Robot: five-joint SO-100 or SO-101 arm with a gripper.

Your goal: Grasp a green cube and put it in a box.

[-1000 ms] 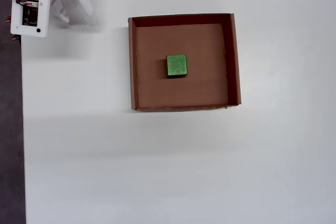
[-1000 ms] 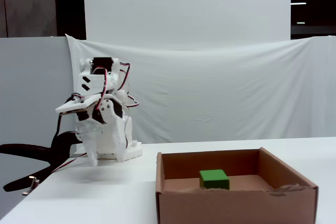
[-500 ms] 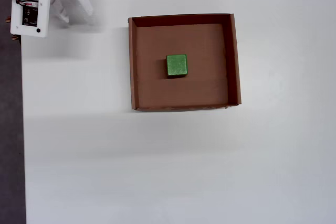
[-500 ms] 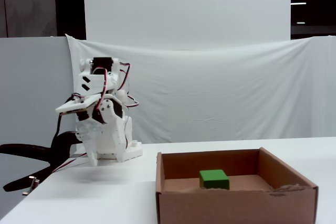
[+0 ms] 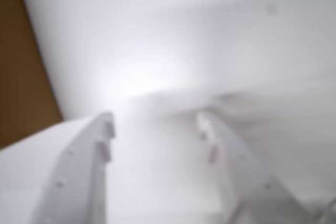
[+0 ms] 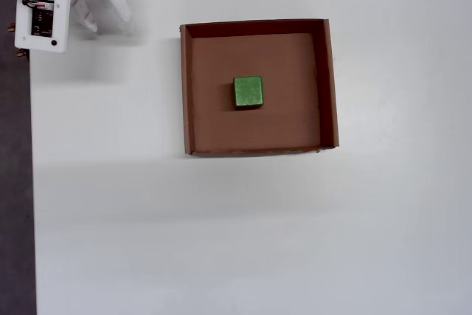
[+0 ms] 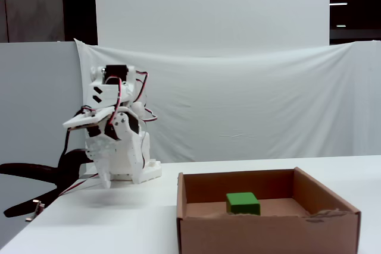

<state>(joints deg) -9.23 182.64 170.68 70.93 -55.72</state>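
Your small bright-green solid cube [image 6: 248, 93] already sits flat on the floor of the shallow square brown cardboard box [image 6: 331, 86], near its middle and well clear of all four low walls; the fixed view shows the same, with the cube [image 7: 243, 203] resting squarely inside. Judged from that, the placing part of the task looks done.

Your white two-finger gripper [image 5: 155, 121] is folded back by the arm's base at the table's far corner, well apart from the box. In the wrist view its two white fingers stand apart with bare white table between them and nothing held, though that view is badly blurred, so treat the exact gap as uncertain.

If you need to take the cube up again, expect it to be light and rigid, unlikely to deform or break. Its faces look smooth and its edges slightly rounded, so it could slip or twist if you pinch near a corner. Come straight down and close on two opposite flat side faces, around mid-height; the surrounding space in the box leaves room for the fingers.
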